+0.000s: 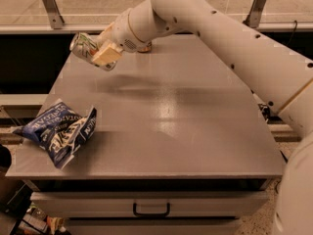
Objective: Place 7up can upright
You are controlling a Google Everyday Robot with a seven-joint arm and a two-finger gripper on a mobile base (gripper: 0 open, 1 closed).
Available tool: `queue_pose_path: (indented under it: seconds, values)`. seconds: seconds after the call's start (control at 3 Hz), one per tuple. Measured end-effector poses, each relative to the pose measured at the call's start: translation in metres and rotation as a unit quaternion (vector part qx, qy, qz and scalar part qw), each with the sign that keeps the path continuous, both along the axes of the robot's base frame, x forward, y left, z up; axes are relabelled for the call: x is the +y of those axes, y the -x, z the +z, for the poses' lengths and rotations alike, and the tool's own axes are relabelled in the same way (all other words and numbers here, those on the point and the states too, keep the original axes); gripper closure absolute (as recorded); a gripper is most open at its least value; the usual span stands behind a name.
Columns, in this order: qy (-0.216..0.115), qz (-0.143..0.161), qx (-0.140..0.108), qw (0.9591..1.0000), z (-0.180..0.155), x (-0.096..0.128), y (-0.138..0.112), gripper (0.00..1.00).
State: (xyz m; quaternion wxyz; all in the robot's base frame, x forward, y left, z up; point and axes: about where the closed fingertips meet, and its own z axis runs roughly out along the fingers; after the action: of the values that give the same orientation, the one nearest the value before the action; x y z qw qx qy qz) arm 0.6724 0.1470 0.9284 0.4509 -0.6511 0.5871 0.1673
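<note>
My gripper (101, 54) is shut on the 7up can (84, 44), a silvery can with green and red marks. It holds the can tilted, nearly on its side, in the air above the far left part of the grey table (161, 116). The can's top end points up and to the left. One cream finger pad (107, 56) lies across the can's lower half. My white arm reaches in from the right across the back of the table.
A crumpled blue chip bag (61, 131) lies at the table's front left corner. A brown-gold can (145, 47) stands at the far edge, mostly hidden behind my wrist. A drawer with a handle (151, 209) sits under the tabletop.
</note>
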Motion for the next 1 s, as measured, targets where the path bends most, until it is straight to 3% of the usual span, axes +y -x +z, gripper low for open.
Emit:
queue_pose_path:
  seconds: [0.33,1.0]
  values:
    - [-0.036,0.008,0.001,0.9993,-0.0091,0.0036,0.0040,1.00]
    - [-0.125,0.012,-0.009,0.9920,-0.0110,0.0090,0.0028,1.00]
